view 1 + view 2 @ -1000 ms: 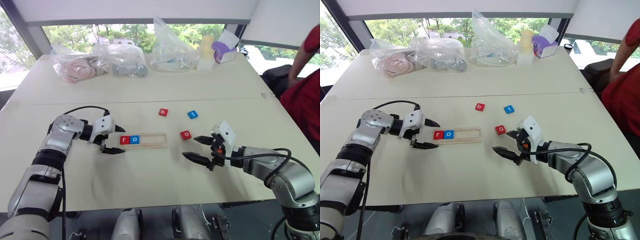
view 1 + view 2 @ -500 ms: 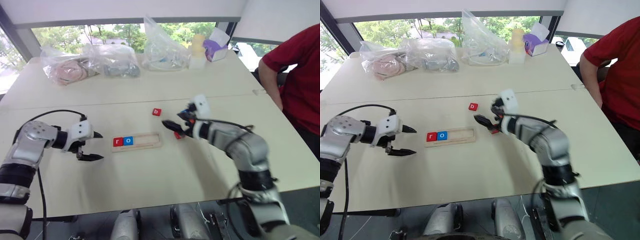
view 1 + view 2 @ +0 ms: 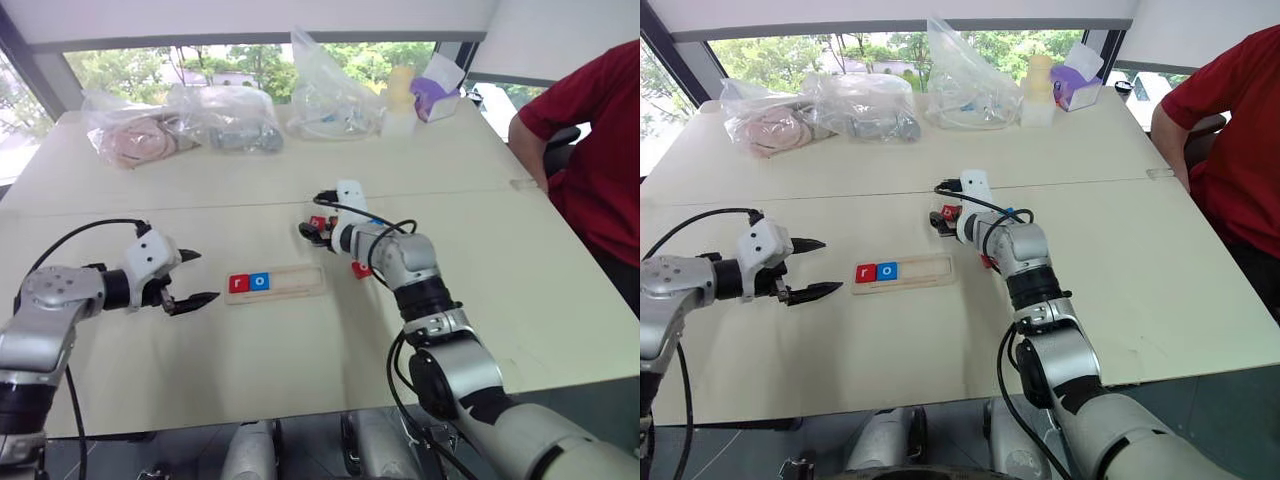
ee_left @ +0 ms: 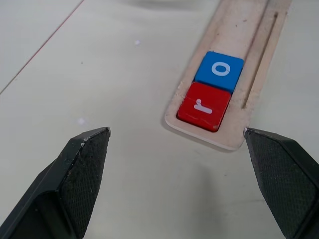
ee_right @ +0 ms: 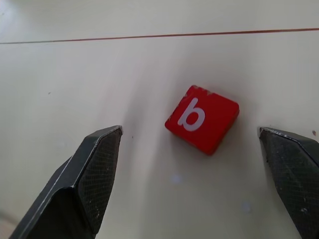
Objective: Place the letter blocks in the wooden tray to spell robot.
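The right gripper (image 5: 192,164) hangs with its fingers (image 5: 89,174) spread wide and empty over the red b tile (image 5: 202,118), which lies flat on the table (image 3: 300,350) in the gap between them, touching neither. In the right wrist view the b sits turned at an angle to the fingers. In the eye views this gripper is beyond the far right end of the tray (image 3: 300,283), and a red tile (image 3: 361,269) lies just right of that end, partly hidden by the arm; its letter is o.

The left gripper (image 4: 184,164) is also wide open and empty, off the tray's left end and apart from it. Its wrist view looks along the tray's long axis: the red r (image 4: 204,106) sits at the near end, the blue o (image 4: 219,70) touching it behind, the remaining slots bare wood. From the head, the tray runs left to right across the table, r (image 3: 238,284) leftmost, letters upright to the robot.

Beyond, plastic bags (image 3: 190,125) and a tissue box (image 3: 437,85) sit along the table's far edge, and a person in a red shirt (image 3: 590,140) stands at the right.
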